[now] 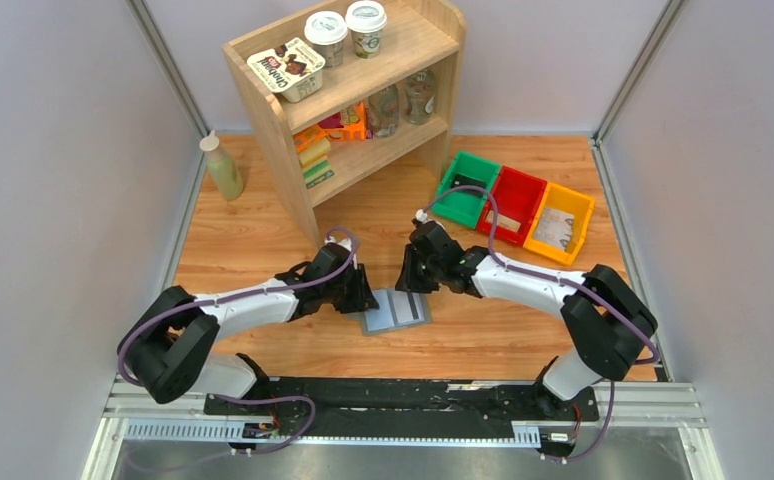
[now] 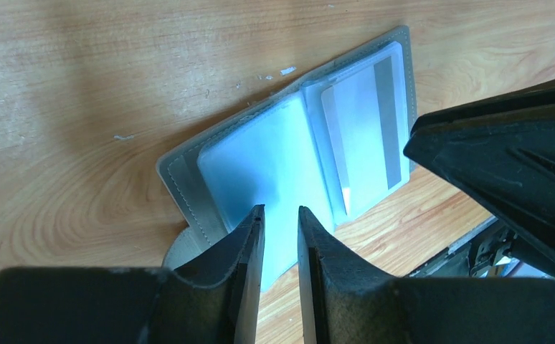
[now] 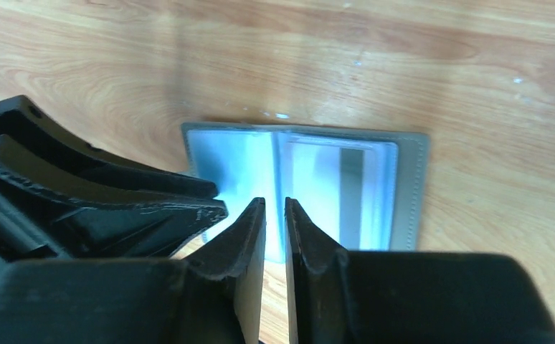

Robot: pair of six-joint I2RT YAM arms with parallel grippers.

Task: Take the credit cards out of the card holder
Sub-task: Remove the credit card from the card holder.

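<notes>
We see the card holder (image 1: 396,310) lying open on the counter (image 1: 263,230) between both arms, one card (image 2: 364,136) tucked in its clear pocket. Left gripper (image 2: 280,215) is part open over a pale pocket sheet at the holder's edge. Right gripper (image 3: 274,206), fingers nearly together, sits over the spine; whether it grips we can't tell.

Wooden shelf (image 1: 363,95), pale walls (image 1: 53,170)

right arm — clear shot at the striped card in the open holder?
Probably yes. The card holder lies open, the striped card showing in its pocket just ahead of the right gripper. The left gripper crowds only the other page.
</notes>
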